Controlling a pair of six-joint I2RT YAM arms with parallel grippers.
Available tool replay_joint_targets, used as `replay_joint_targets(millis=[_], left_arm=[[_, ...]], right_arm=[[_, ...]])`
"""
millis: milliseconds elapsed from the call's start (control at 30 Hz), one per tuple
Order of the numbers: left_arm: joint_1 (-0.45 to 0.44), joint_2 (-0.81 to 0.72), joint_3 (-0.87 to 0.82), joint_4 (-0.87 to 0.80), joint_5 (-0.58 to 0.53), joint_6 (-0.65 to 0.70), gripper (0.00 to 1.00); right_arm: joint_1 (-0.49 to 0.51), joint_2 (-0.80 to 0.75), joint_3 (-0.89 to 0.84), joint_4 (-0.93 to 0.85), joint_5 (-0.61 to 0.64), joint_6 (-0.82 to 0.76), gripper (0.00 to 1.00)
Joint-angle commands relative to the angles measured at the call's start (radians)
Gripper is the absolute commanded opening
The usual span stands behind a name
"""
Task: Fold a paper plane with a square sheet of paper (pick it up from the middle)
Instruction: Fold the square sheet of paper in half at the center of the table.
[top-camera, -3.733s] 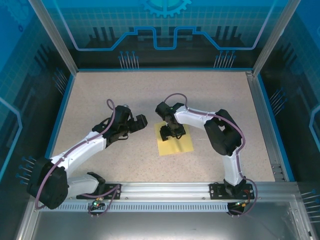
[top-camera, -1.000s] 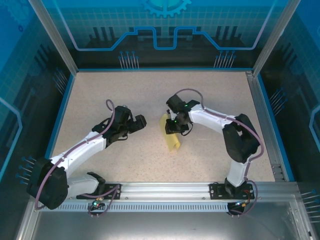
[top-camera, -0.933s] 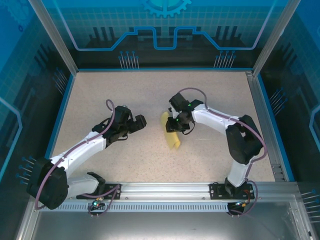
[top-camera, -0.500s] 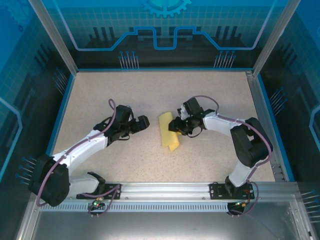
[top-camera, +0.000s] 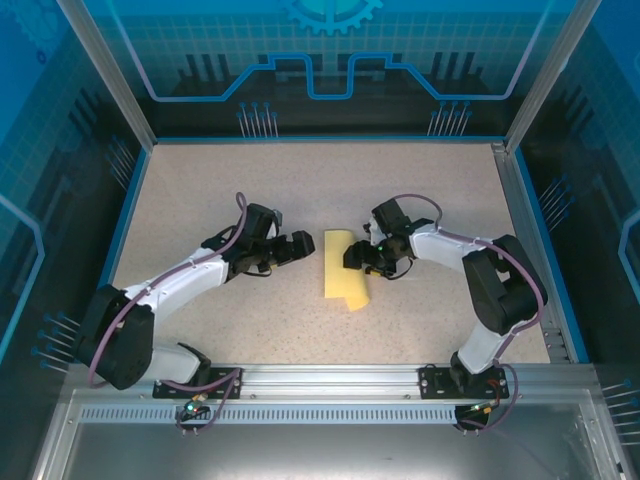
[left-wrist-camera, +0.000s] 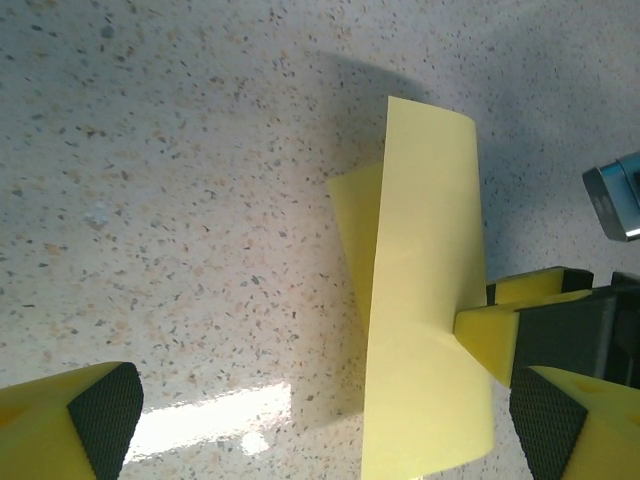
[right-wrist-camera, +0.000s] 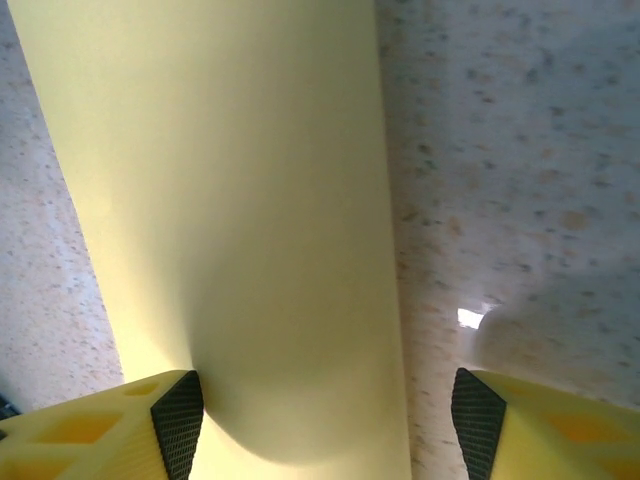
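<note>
Left arm (top-camera: 185, 283) and right arm (top-camera: 447, 243): white link shells, black joint housings, black wrists. Purple-grey cable looped along each, down to the silver rail (top-camera: 330, 378). Black base brackets bolted on the rail, small lit indicators (top-camera: 190, 409) just below it. Jaws: yellow fingers (left-wrist-camera: 40, 425) with open lattice cells, black textured pads (right-wrist-camera: 178, 418).

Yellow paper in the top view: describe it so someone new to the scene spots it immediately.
On the beige speckled tabletop, look at the middle, between the left gripper and the right gripper. There lies the plain yellow sheet of paper, doubled over into a narrow strip. Unlike the white-and-black arms beside it, it is thin, loose and bright yellow.
</note>
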Motion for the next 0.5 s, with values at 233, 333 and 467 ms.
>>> replay_joint_targets(millis=[233,333,467], left_arm=[[-0.047,0.046,0.072,0.005,0.04,0.023,0.97],[-0.059,0.059,0.073,0.017,0.036,0.009,0.96],[-0.064,0.077,0.089,0.017,0.037,-0.001,0.96]], right_arm=[[-0.045,0.015,0.028,-0.142,0.003,-0.179,0.66],[-0.051,0.045,0.026,-0.113,-0.104,-0.206,0.62],[-0.05,0.07,0.019,-0.073,-0.185,-0.197,0.54]])
